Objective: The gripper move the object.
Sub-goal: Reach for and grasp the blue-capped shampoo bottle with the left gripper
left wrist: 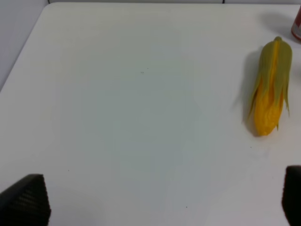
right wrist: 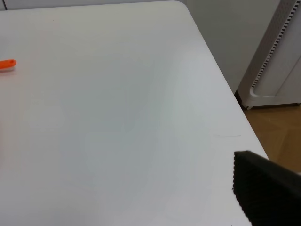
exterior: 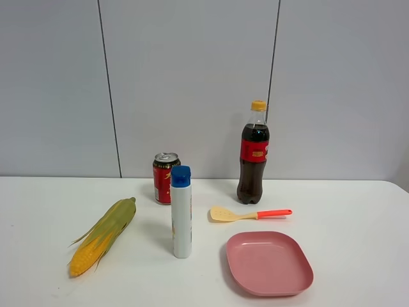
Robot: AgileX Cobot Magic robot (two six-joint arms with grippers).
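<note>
Light was bright, even and diffuse, apparently from overhead. On the white bench (exterior: 358, 211) shadows were faint and soft-edged: a pale smudge beside the bottle (exterior: 181, 217), a grey blur along the corn (left wrist: 270, 94). Small glints sat on the cola bottle (exterior: 254, 153) and the can (exterior: 165, 178). The high view was sharp, without visible edge distortion. Both wrist views were softer, the bench nearly washed out and greying toward the corners, and the dark claw fingertips (left wrist: 24, 201) looked slightly blurred.
</note>
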